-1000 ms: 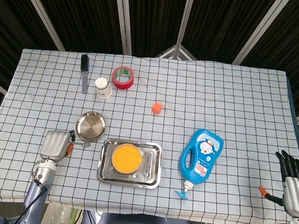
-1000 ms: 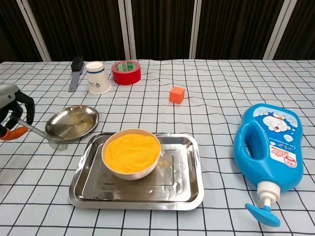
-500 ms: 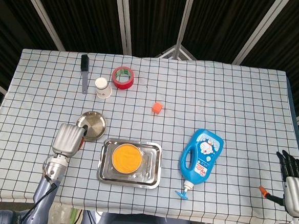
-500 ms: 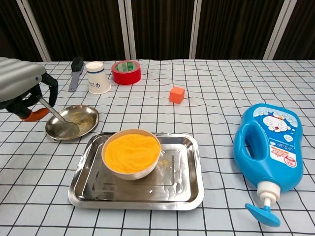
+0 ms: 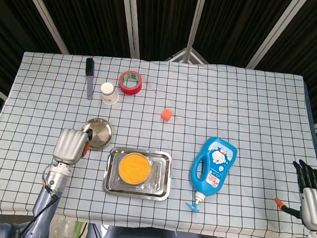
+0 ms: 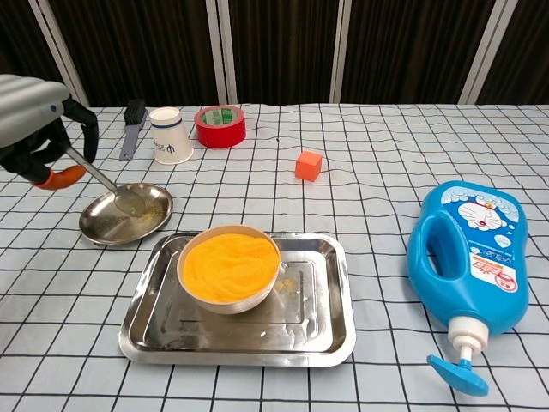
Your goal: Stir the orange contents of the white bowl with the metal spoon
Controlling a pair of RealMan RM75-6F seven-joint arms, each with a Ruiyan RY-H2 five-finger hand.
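Fingers [image 6: 75, 127] of the left hand [image 6: 34, 120] are being kept curled around the metal handle of the spoon [image 6: 103, 182], which is being carried in the air rather than lying on the desk [image 6: 369, 154]. Over the last second the spoon is being lifted from the cloth near the left edge and swung inward and upward; its metal end is now being held over the small pan [image 6: 126, 215], and whether it touches the pan's floor cannot be told. In the head view the left hand [image 5: 71, 144] is being shown just beside the pan [image 5: 97, 133], with the spoon mostly hidden beneath it.

The bowl [image 6: 229, 268], filled level with orange contents, is being left untouched in the tray [image 6: 330, 322] near the front edge of the desk, a little left of centre. Its surface is looking smooth, so stirring is being judged as not yet begun. The pick-up seems done, and the spoon is being brought toward the bowl, which lies to the right of the pan and nearer the front edge.

The right hand [image 5: 311, 187] is being held off the right front corner with its dark fingers [image 5: 303, 171] spread and nothing in them.
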